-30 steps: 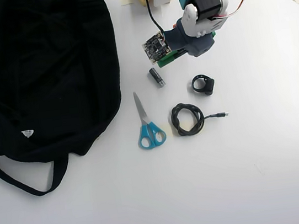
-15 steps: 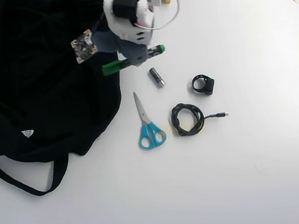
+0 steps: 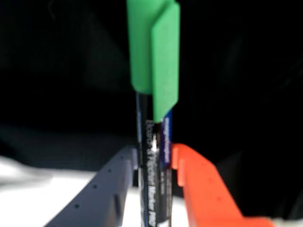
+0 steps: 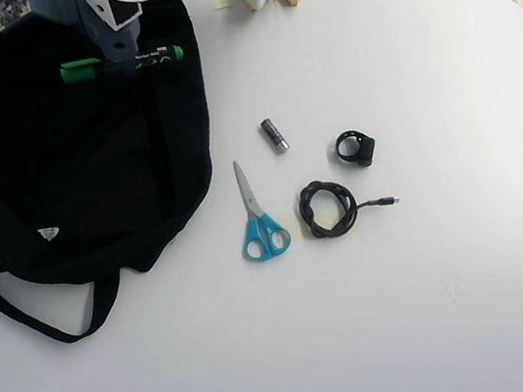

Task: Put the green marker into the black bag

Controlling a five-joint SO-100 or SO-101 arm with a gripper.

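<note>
In the wrist view, the 2 fingers [image 3: 152,163] are clamped on the green marker [image 3: 154,142], grey one at left, orange at right, black fabric behind. In the overhead view, the marker [image 4: 122,63] lies level over the black bag [image 4: 83,172], held by the fingers [image 4: 117,58] at its middle.

The green marker [image 3: 152,142] is blurred, its lower end cut off.

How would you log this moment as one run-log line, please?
phase: carry | gripper: shut on green marker | position: over black bag | release: not yet
</note>
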